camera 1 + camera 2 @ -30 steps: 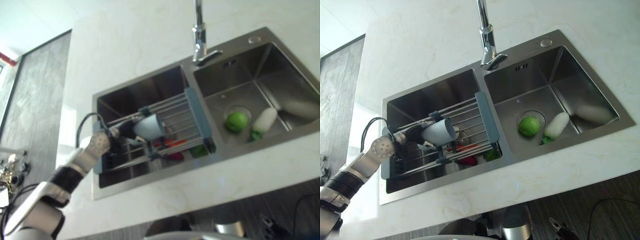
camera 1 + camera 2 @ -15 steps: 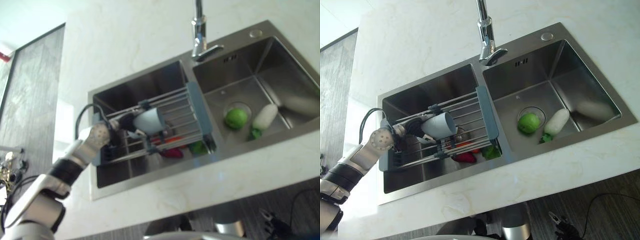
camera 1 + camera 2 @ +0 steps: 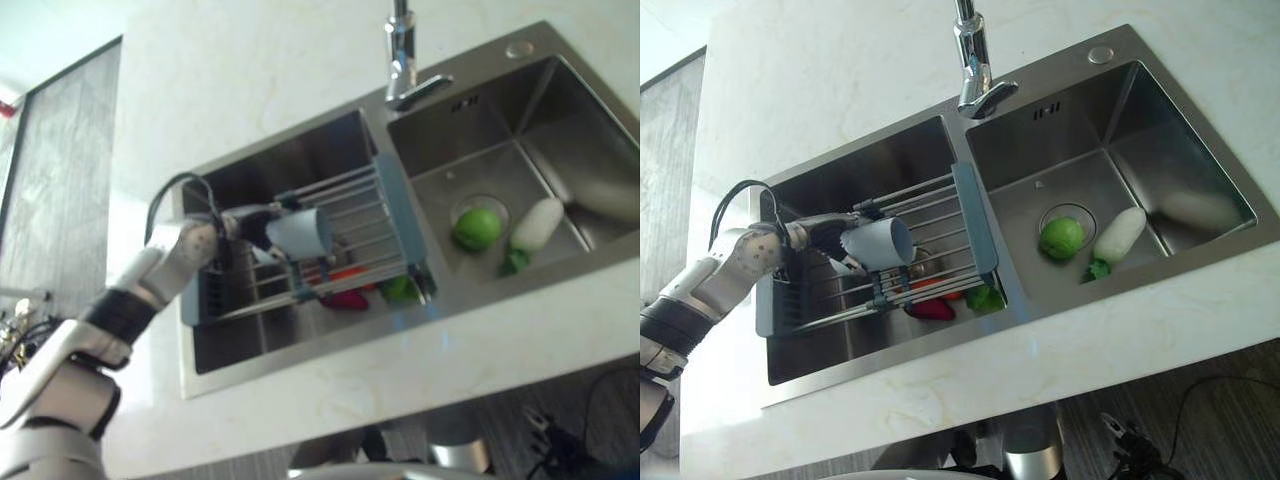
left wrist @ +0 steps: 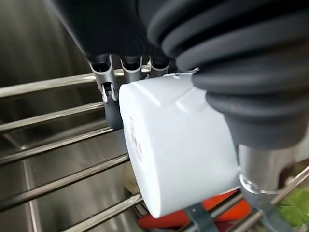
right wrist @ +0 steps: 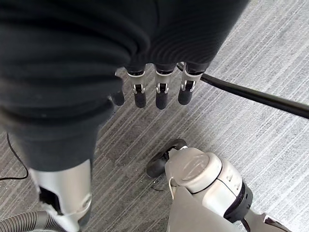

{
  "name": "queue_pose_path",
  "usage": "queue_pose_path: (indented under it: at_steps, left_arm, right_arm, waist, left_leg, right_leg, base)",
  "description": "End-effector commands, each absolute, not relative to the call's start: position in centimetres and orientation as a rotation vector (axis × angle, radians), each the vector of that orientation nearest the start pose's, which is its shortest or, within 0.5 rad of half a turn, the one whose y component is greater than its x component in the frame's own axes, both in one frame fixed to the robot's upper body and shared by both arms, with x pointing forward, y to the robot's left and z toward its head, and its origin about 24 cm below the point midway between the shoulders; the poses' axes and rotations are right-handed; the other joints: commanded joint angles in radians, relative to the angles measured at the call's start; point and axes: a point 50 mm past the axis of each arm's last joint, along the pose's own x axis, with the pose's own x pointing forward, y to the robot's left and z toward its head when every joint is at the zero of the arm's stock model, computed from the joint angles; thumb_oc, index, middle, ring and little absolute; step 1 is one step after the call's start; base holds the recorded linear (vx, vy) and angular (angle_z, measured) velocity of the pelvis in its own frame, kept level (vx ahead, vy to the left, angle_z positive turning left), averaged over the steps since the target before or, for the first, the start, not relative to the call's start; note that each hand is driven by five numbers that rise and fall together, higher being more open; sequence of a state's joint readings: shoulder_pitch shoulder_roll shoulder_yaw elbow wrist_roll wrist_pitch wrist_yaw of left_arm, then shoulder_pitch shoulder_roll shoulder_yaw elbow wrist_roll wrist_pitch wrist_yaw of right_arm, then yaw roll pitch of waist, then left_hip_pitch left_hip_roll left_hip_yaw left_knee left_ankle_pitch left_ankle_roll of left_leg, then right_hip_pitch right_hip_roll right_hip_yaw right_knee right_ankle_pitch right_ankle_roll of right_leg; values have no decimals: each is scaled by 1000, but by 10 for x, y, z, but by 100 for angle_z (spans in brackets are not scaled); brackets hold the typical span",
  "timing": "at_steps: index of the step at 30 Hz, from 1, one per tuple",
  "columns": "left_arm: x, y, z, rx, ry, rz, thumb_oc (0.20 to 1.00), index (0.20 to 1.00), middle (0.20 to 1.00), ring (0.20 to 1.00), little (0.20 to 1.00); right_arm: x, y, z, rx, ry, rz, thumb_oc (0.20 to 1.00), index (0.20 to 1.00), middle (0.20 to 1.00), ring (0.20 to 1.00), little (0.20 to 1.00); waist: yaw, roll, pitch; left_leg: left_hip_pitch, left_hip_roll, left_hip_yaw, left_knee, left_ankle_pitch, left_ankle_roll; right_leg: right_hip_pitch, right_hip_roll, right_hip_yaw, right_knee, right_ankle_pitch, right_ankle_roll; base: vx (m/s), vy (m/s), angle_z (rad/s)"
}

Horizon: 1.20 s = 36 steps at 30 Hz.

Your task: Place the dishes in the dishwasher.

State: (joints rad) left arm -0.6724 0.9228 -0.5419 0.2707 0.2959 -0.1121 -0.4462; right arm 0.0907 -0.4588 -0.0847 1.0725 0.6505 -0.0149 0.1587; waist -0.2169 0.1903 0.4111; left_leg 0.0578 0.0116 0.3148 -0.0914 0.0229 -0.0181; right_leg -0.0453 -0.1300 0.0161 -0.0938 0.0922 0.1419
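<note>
A white cup lies on its side over the bars of a metal drying rack that spans the left sink basin. My left hand reaches in from the left and is shut on the cup, fingers on one side and thumb on the other. The cup's mouth faces the right basin. Whether it rests on the bars I cannot tell. My right hand hangs over the grey floor with straight fingers, holding nothing.
A green round fruit and a white vegetable lie in the right basin. A red item and a green one sit under the rack. The tap rises behind the basins. White worktop surrounds the sink.
The camera has shifted. My left forearm has swung up towards the back of the sink, and the cup has shifted slightly along the rack, now in my hand.
</note>
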Motion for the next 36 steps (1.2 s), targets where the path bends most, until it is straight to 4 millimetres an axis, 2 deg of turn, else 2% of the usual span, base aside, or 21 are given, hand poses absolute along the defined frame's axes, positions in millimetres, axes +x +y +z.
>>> queue_pose_path:
  at_steps: [1, 4, 5, 10, 18, 25, 30, 36]
  left_arm:
    - [322, 219, 111, 1484, 94, -723, 200, 200, 200, 200, 200]
    - [326, 221, 129, 1492, -45, -610, 200, 200, 200, 200, 200]
    - [327, 222, 140, 1478, -144, -520, 200, 200, 200, 200, 200]
    - [326, 223, 167, 1450, -325, -367, 200, 200, 200, 200, 200]
    - [309, 231, 209, 1397, -548, -183, 200, 200, 200, 200, 200]
    - [290, 242, 226, 1372, -660, -59, 200, 200, 200, 200, 200]
    - [271, 261, 241, 1316, -765, 126, 200, 200, 200, 200, 200]
    - [246, 284, 238, 1309, -848, 307, 200, 200, 200, 200, 200]
  right_arm:
    - [87, -325, -121, 268, 922, -510, 1000, 1000, 1000, 1000, 1000]
    - [81, -323, -123, 266, 938, -508, 1000, 1000, 1000, 1000, 1000]
    - [79, -320, -125, 263, 949, -506, 1000, 1000, 1000, 1000, 1000]
    - [77, -315, -128, 260, 956, -508, 1000, 1000, 1000, 1000, 1000]
    - [74, -308, -131, 246, 974, -501, 1000, 1000, 1000, 1000, 1000]
    - [71, -306, -133, 229, 994, -492, 1000, 1000, 1000, 1000, 1000]
    - [68, -297, -138, 220, 1016, -461, 1000, 1000, 1000, 1000, 1000]
    - [69, -290, -142, 206, 1038, -441, 1000, 1000, 1000, 1000, 1000]
  waist:
    - [-46, -46, -31]
    - [-38, -46, -46]
    - [-30, -47, -55]
    - [-11, -54, -72]
    - [25, -61, -80]
    - [72, -69, -84]
    - [126, -85, -114]
    - [186, -87, -162]
  left_leg:
    - [-8, 7, -69, 19, -73, -18]
    - [3, 13, -66, 15, -70, -22]
    - [9, 17, -68, 14, -69, -24]
    - [8, 26, -74, 12, -63, -28]
    - [-2, 38, -90, 9, -51, -37]
    - [-13, 48, -119, 16, -47, -39]
    - [-15, 51, -172, 48, -66, -36]
    - [-15, 76, -212, 73, -62, -57]
  right_leg:
    - [1, -75, -74, 44, -45, 72]
    - [15, -71, -88, 47, -54, 67]
    - [26, -68, -99, 46, -58, 64]
    - [38, -66, -126, 50, -68, 56]
    - [51, -62, -169, 54, -83, 45]
    - [62, -51, -207, 65, -107, 28]
    - [80, -25, -225, 76, -139, 2]
    - [110, 19, -260, 84, -182, -35]
  base:
    - [0, 0, 0]
    - [5, 9, 3]
    - [16, 4, 5]
    - [-1, 3, 11]
    - [-11, 18, 9]
    - [-11, -7, 22]
    - [-21, -122, 29]
    - [-55, -183, 26]
